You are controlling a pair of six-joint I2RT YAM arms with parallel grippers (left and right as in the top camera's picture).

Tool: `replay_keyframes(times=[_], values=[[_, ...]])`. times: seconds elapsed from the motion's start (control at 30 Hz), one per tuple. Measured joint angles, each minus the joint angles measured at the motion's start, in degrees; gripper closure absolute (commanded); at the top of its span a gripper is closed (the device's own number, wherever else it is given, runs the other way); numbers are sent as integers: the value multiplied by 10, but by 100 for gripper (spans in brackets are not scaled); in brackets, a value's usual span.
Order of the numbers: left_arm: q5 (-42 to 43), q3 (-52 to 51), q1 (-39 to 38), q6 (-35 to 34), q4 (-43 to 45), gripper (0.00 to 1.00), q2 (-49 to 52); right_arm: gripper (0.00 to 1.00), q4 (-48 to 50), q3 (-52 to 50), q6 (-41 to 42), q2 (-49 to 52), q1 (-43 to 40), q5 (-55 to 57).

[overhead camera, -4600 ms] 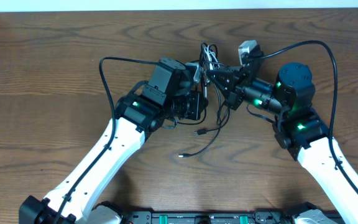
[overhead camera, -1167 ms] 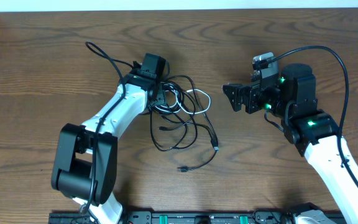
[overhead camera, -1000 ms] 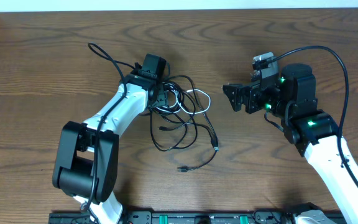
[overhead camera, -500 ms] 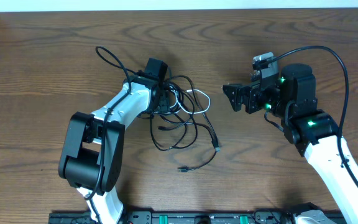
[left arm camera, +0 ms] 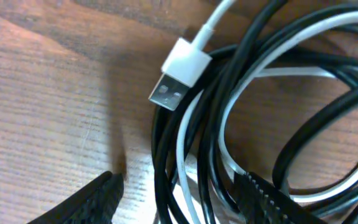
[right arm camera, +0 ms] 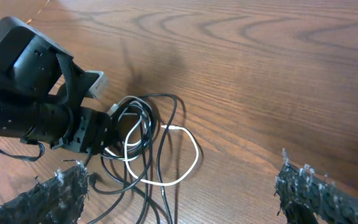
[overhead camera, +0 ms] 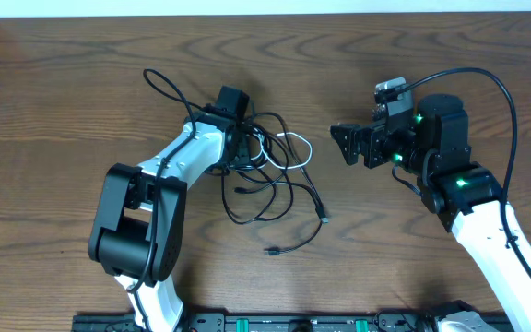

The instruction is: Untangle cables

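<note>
We are at the start of a pull. The cables (overhead camera: 270, 175) lie in one tangle about the middle of the table (overhead camera: 81, 65), a little toward its left edge. The tight knot is on the far side of the heap, and loose ends and small plugs trail toward the near edge.

The left gripper (left arm camera: 182, 196) is down on the knot. In its wrist view the jaws stand apart and straddle a bundle of black strands with the white cable (left arm camera: 180, 146) running among them. One fingertip is clear of the cords, and the other is at or over a black strand. Nothing is pinched yet. The white plug (left arm camera: 180, 73) lies just beyond the fingertips, on top of the black loops.

The right gripper (overhead camera: 341, 145) hangs well apart from the tangle, toward the right edge. Its jaws are wide and there is nothing between them.

As we judge it, the step in hand is picking a strand out of the knot. The next move calls for a narrow bite. As they stand, the jaws take in several cords at once, and closing there would drag the whole clump. We would rather settle on one cord, perhaps the white one near its plug. Then the right gripper comes in to hold the rest down while we draw that cord free.
</note>
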Motion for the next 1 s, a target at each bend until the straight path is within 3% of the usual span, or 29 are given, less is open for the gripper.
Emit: replay_keyframes(times=[0.1,0.17,0.27,0.47,0.7,1.0], values=[[0,4,0,-12,4,38,4,5,0,0,0,0,0,0],[0,7,0,-19,5,47,7,5,0,0,0,0,0,0],[9,10,-1,-26,11,92,11,5,0,0,0,0,0,0],[7,15,-4,-29,15,92,15,5,0,0,0,0,0,0],[6,9,-3,15,12,93,-3,4,0,0,0,0,0,0],[6,-3,-3,180,24,93,-251,3,0,0,0,0,0,0]])
